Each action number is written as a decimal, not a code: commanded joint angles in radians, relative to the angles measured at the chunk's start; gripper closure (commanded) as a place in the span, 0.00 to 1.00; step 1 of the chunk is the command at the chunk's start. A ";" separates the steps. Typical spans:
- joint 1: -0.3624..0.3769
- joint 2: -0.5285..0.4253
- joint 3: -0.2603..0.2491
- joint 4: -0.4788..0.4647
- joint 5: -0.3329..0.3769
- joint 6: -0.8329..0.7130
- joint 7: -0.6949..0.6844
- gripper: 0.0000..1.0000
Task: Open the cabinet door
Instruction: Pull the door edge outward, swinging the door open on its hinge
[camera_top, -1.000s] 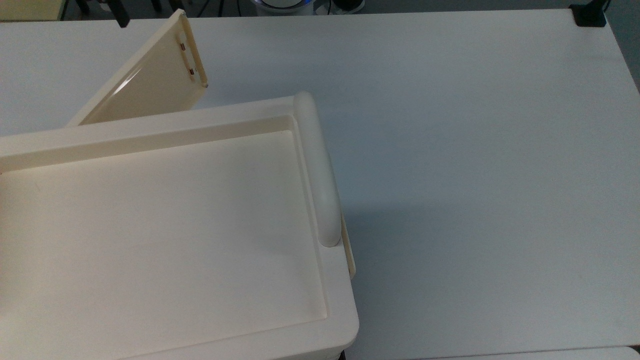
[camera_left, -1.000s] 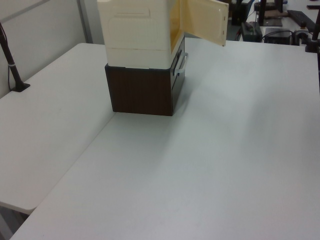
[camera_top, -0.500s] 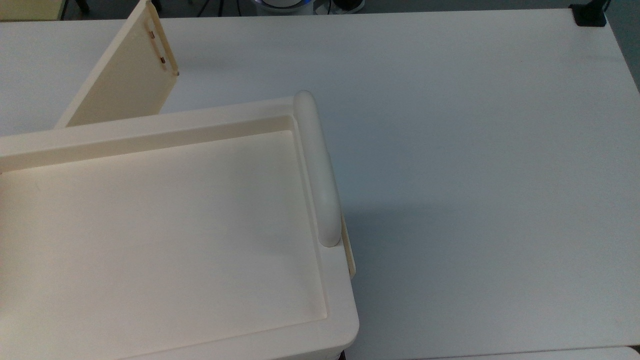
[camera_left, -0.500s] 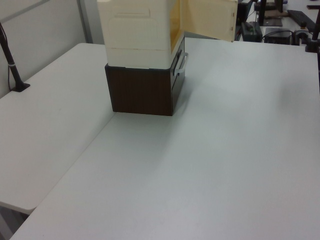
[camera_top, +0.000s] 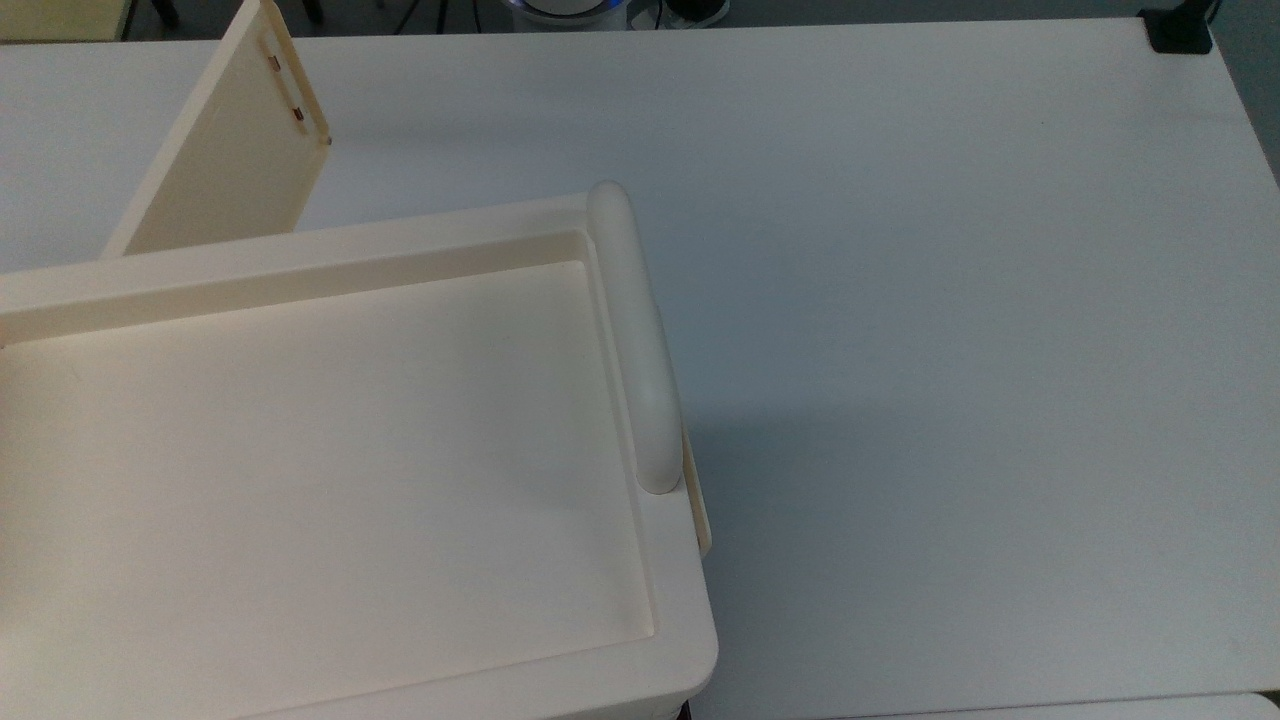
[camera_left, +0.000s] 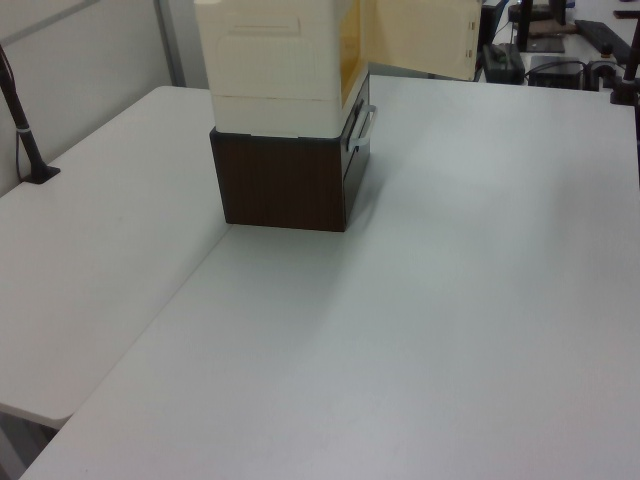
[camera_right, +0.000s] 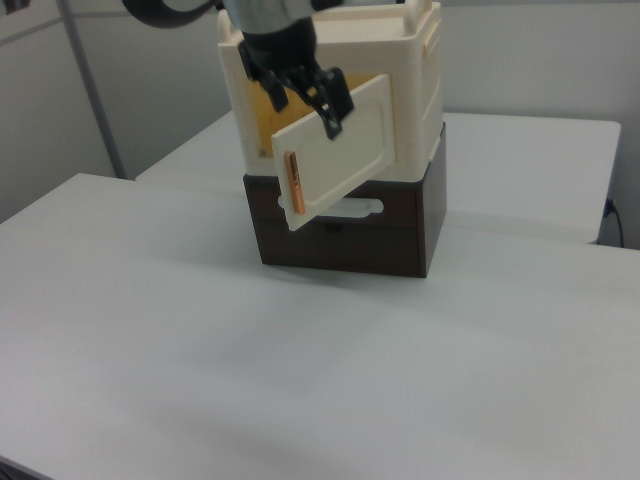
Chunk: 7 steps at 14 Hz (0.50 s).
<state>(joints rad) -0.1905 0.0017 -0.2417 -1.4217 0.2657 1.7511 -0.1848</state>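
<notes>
On the white surface (camera_left: 480, 300) stands a cream cabinet (camera_right: 410, 90) atop a dark brown base (camera_right: 340, 240). Its cabinet door (camera_right: 345, 150) is swung wide open, away from the cabinet front, in the top view reaching toward the upper left (camera_top: 225, 150). Above the door's top edge in the right view, the claw (camera_right: 300, 95) hangs with fingers spread, one fingertip (camera_right: 330, 125) overlapping the panel.

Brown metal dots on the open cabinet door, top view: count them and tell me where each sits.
2. Both lie near the free edge of the cabinet door: one nearer the top corner, one just below. Others may be hidden.
</notes>
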 joint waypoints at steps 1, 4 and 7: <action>0.025 0.044 0.048 0.001 -0.005 0.077 0.074 0.00; 0.020 0.092 0.064 -0.011 -0.048 0.108 0.047 0.00; 0.013 0.090 0.056 -0.031 -0.077 0.108 -0.021 0.00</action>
<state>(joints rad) -0.1703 0.1095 -0.1821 -1.4247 0.2179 1.8420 -0.1516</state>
